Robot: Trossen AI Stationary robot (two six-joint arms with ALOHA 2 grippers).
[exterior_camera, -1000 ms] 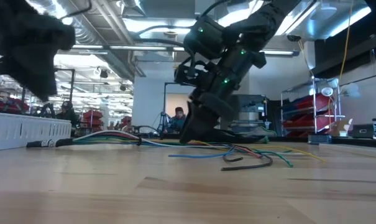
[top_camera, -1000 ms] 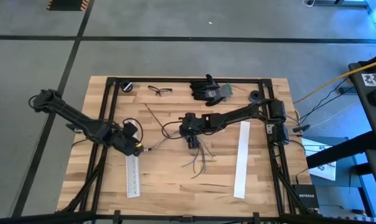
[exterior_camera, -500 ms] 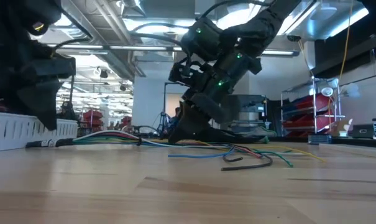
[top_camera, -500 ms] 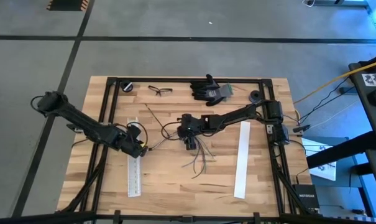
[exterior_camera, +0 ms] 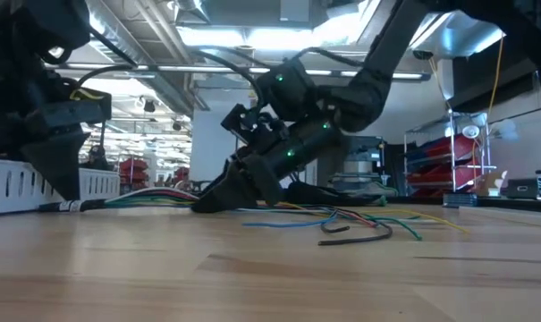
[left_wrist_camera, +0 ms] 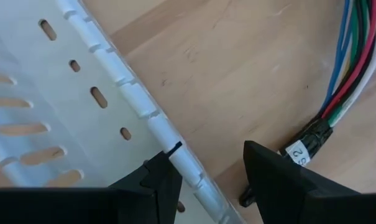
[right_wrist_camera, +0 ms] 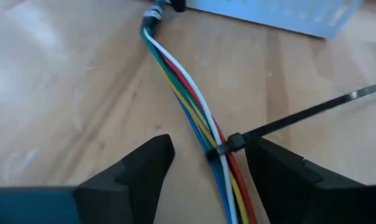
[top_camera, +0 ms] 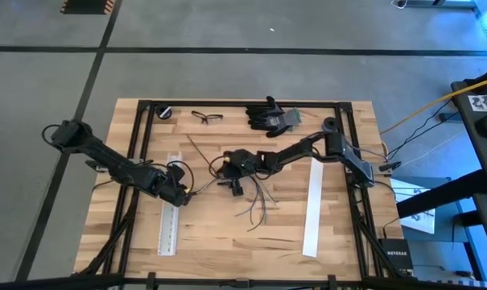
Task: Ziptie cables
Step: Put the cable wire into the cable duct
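left gripper (top_camera: 181, 196) sat low at the top end of the slotted white strip (top_camera: 170, 225), fingers (left_wrist_camera: 151, 186) parted and straddling the strip's edge, not clamped on anything; the cables' black connector (left_wrist_camera: 309, 142) lay just beside one finger. right gripper (top_camera: 232, 167) was down mid-table over the cables (top_camera: 255, 201), jaws apart, nothing held; the bundle ran between them with a black ziptie (right_wrist_camera: 287, 121) around it. loose wire ends splayed toward the front, open wood around them. second white strip (top_camera: 311, 207) lay well apart near the right frame rail. glasses (top_camera: 208, 117) and glove (top_camera: 271, 115) were at the back edge.
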